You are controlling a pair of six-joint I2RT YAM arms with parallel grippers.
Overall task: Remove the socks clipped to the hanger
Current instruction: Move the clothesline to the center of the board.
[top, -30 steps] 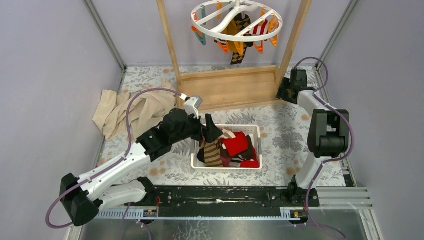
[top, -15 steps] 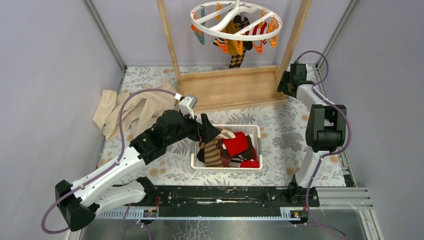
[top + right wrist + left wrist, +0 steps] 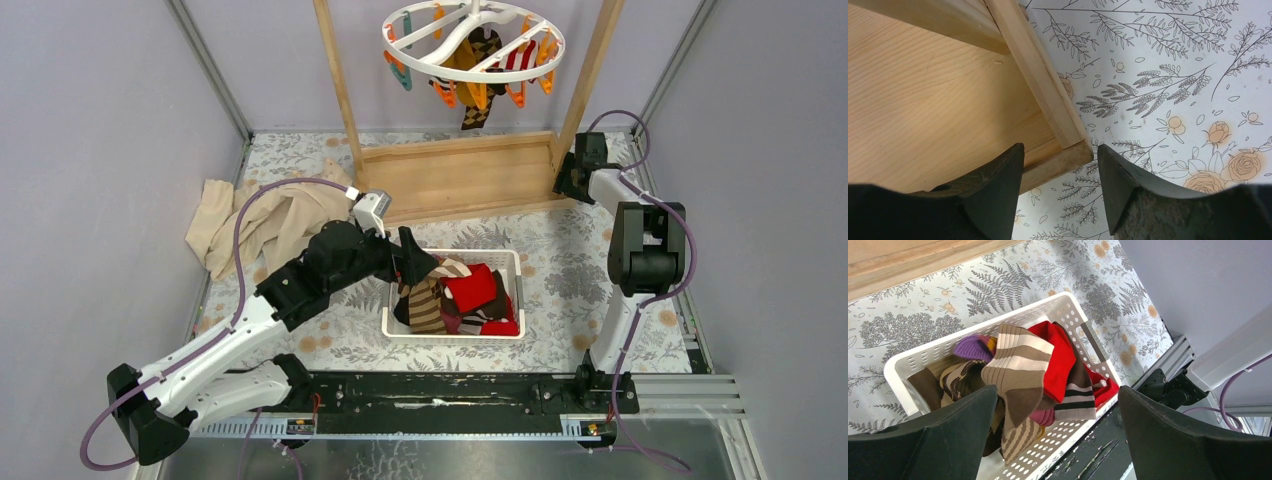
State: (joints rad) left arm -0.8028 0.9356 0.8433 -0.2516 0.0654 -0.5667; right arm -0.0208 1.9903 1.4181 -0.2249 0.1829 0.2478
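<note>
The white ring hanger hangs at the top between the wooden posts. A few socks still hang from its orange clips, one brown argyle, one mustard, one red-and-white striped. Several socks lie in the white basket; they also show in the left wrist view. My left gripper is open and empty over the basket's left end; it also shows in the left wrist view. My right gripper is closed on the wooden base's right corner; it also shows in the right wrist view.
A beige cloth lies crumpled at the left. The wooden rack base and its two posts stand at the back. A black rail runs along the near edge. Grey walls enclose both sides.
My left arm has drawn slightly back to the left over the basket. My right arm has shifted its elbow and the gripper has stayed low by the rack's right corner.
</note>
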